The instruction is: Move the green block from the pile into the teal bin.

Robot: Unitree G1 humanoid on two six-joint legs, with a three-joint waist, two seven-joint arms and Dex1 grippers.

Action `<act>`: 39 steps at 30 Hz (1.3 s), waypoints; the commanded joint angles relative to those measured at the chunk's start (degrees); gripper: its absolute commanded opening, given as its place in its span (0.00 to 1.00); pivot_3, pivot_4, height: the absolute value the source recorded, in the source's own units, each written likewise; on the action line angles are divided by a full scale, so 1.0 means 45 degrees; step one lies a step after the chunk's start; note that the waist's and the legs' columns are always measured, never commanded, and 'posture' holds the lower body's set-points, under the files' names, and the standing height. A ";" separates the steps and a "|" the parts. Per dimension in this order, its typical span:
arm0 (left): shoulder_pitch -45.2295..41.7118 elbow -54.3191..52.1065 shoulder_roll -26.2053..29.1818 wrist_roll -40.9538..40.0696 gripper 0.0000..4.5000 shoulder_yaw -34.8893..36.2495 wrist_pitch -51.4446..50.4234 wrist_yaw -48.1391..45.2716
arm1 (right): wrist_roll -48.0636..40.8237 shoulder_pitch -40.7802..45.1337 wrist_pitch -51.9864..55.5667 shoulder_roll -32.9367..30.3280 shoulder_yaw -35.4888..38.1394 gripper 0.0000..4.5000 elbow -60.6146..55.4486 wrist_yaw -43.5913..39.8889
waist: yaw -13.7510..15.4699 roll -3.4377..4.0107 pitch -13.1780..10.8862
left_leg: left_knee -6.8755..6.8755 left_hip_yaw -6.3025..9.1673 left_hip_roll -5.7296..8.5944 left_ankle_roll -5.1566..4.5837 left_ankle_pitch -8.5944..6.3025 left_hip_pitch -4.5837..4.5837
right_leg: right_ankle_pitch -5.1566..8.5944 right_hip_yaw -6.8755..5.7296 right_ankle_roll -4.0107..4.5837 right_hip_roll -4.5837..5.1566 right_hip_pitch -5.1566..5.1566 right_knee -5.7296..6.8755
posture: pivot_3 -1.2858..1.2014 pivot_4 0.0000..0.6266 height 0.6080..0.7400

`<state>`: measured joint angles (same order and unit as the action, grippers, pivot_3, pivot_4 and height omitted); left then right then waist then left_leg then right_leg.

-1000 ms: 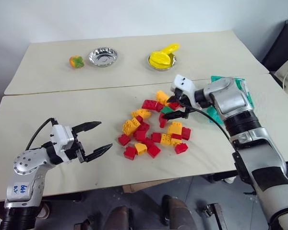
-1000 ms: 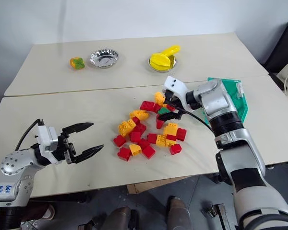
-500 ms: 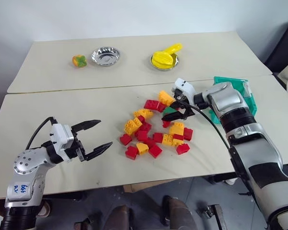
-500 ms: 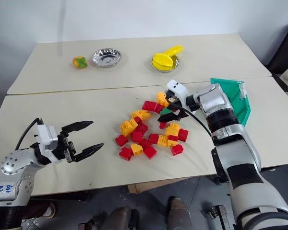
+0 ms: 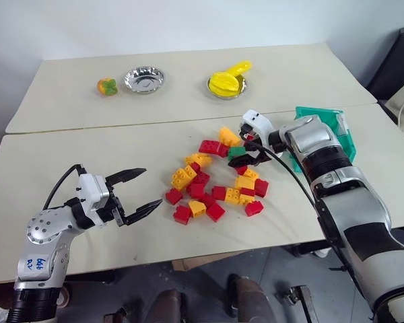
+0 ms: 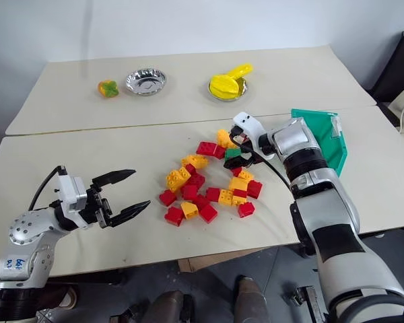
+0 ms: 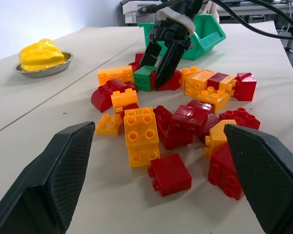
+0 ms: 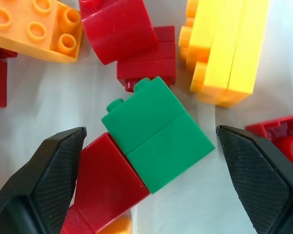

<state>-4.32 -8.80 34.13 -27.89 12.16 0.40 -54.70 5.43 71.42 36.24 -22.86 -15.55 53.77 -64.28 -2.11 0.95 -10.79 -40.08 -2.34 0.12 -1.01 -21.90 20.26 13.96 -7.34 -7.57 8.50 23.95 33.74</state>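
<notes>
The right gripper hangs over the pile, at the pile's one o'clock edge, its two black fingers spread wide and pointing down at the green block. In the right wrist view the block lies on the table between the two fingertips, touching neither, with a red brick pressed against one side and a yellow brick just beside another. In the head views the green block sits at the pile's far right edge, just under the right gripper. The teal bin stands on the table at three o'clock from the pile, partly behind the right arm, near but apart from the bricks. The left gripper hovers above the table at nine o'clock from the pile, close to it, jaws wide and empty, aimed toward the bricks.
</notes>
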 commanded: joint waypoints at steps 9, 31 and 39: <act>0.0094 -0.0522 -0.0102 -0.0020 1.00 0.0058 0.0121 0.0209 | 0.0118 0.0051 -0.1269 0.0137 -0.0029 0.65 0.0112 -0.0057 | 0.0078 0.0001 -0.0001 | 0.0000 0.0004 0.0002 0.0000 0.0000 0.0008 | 0.0000 -0.0005 0.0000 0.0001 0.0001 -0.0003 | 0.52 0.24 1.00; -0.0234 -0.2006 -0.0337 -0.0998 1.00 -0.0356 -0.0964 0.0414 | -0.4257 -0.2659 -0.1777 -0.3537 0.5597 0.35 -0.5444 -0.0821 | 0.0191 0.0005 -0.0005 | 0.0004 -0.0008 0.0007 -0.0001 -0.0001 0.0031 | 0.0000 -0.0046 -0.0001 0.0007 -0.0010 -0.0032 | 0.52 0.24 1.00; -0.1240 -0.2332 -0.0710 -0.1499 1.00 -0.1191 -0.1841 0.0240 | -0.4456 -0.4954 -0.2485 -0.5834 0.7532 0.35 -0.5415 0.1174 | 0.0419 0.0007 -0.0007 | -0.0001 -0.0059 0.0005 -0.0001 -0.0001 0.0017 | -0.0001 -0.0026 -0.0002 0.0005 -0.0013 -0.0032 | 0.52 0.24 1.00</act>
<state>-9.00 -17.64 31.20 -33.53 7.24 -7.68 -53.38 -13.00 49.14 26.29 -48.56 16.52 29.69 -60.56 -0.22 0.98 -10.82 -40.09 -2.69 0.13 -1.02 -21.90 20.29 13.96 -7.42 -7.58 8.52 23.88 33.60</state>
